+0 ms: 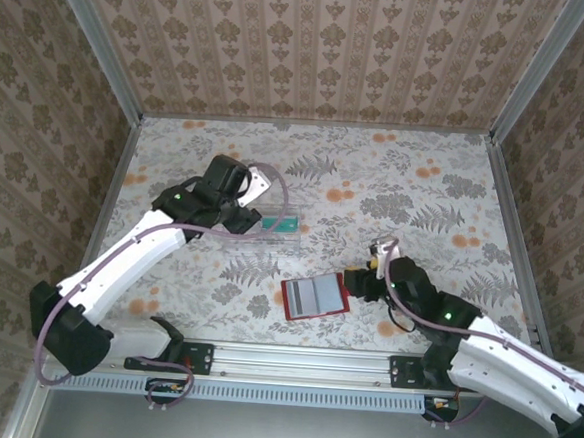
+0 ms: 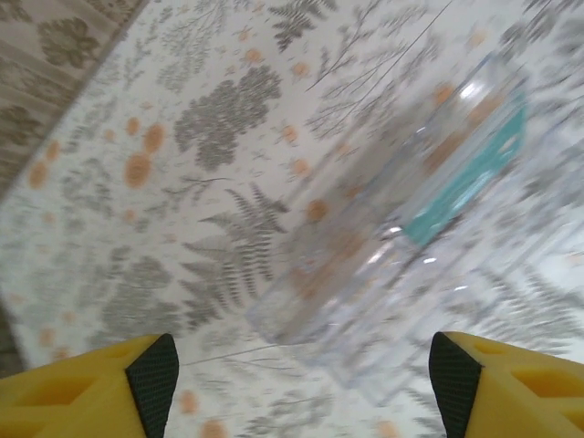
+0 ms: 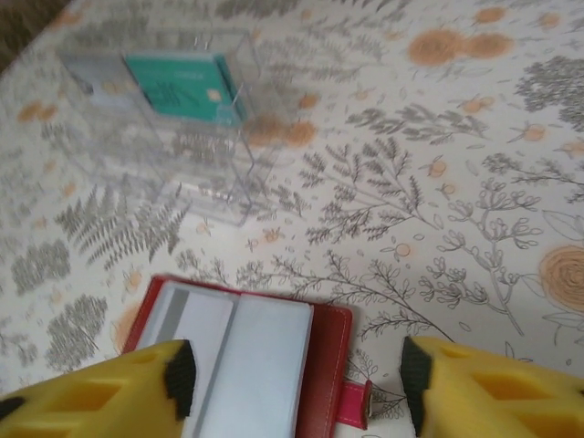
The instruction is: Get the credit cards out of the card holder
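One red folding leather card holder point(image 1: 314, 298) lies open at lower centre of the top view, showing two grey pockets point(image 3: 260, 365) framed in red and a red tab point(image 3: 351, 406) on its right edge. One clear plastic tray point(image 1: 268, 225), up and to its left and well apart, holds two credit cards, one teal and one grey-white. Of the two grippers, the left gripper point(image 2: 301, 383) is spread wide beside the tray. The right gripper point(image 3: 297, 374) is spread above the holder, gripping nothing.
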You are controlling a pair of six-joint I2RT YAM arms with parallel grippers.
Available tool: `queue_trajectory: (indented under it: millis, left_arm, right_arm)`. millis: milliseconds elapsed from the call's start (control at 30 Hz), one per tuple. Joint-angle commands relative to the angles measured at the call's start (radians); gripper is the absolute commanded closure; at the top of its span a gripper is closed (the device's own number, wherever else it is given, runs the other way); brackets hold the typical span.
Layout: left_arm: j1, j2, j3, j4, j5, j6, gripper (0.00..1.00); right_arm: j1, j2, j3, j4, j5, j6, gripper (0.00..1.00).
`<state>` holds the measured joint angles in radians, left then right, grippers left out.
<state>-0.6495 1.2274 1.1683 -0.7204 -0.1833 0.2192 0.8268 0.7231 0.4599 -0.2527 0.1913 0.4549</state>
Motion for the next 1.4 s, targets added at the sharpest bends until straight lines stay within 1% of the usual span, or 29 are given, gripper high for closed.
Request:
queue_trajectory:
  millis: [0,33,67,100,200,267,333,400,500,567,667,767,900,1000,1133,1367]
  left_arm:
    - [-0.007,-0.085,-0.058,0.028,0.198,-0.37,0.23]
    - [-0.007,-0.115,-0.092,0.062,0.234,-0.448,0.23]
    - [-0.006,-0.149,-0.132,0.112,0.274,-0.522,0.23]
    - [-0.01,-0.183,-0.191,0.167,0.304,-0.598,0.24]
    - [-0.031,-0.263,-0.347,0.287,0.326,-0.789,0.27]
    - [-0.065,-0.293,-0.443,0.347,0.319,-0.902,0.3]
    - [-0.112,-0.305,-0.523,0.398,0.297,-1.013,0.32]
    - [-0.189,-0.304,-0.598,0.45,0.243,-1.116,0.34]
    - [-0.31,-0.288,-0.685,0.538,0.144,-1.242,0.35]
    - [-0.361,-0.259,-0.712,0.568,0.101,-1.307,0.38]
    - [-0.408,-0.189,-0.706,0.584,0.08,-1.346,0.42]
    - [-0.435,-0.104,-0.682,0.626,0.091,-1.352,0.44]
    - [-0.461,0.009,-0.625,0.655,0.121,-1.346,0.53]
    - [-0.479,0.07,-0.588,0.665,0.134,-1.341,0.57]
    - [-0.496,0.114,-0.561,0.668,0.141,-1.34,0.58]
    - [-0.496,0.163,-0.553,0.657,0.158,-1.365,0.58]
  right_arm:
    - [-0.002,0.103,0.069,-0.018,-0.083,-0.003,0.47]
    - [-0.001,0.139,0.077,-0.015,-0.098,-0.005,0.52]
    - [0.0,0.178,0.084,-0.009,-0.115,-0.008,0.59]
    - [0.001,0.214,0.09,-0.007,-0.127,-0.005,0.63]
    - [0.004,0.299,0.089,0.009,-0.138,0.005,0.67]
    - [0.006,0.339,0.084,0.02,-0.138,0.012,0.69]
    - [0.007,0.372,0.074,0.03,-0.135,0.024,0.69]
    - [0.009,0.401,0.056,0.051,-0.133,0.045,0.67]
    - [0.012,0.438,0.02,0.089,-0.136,0.08,0.68]
    - [0.015,0.455,0.0,0.111,-0.138,0.099,0.68]
    - [0.03,0.474,-0.022,0.132,-0.138,0.125,0.69]
    - [0.037,0.482,-0.03,0.135,-0.124,0.14,0.69]
    - [0.05,0.489,-0.032,0.136,-0.114,0.158,0.7]
    - [0.062,0.497,-0.038,0.144,-0.112,0.169,0.71]
    - [0.072,0.508,-0.041,0.149,-0.107,0.177,0.71]
    - [0.076,0.498,-0.049,0.153,-0.101,0.18,0.71]
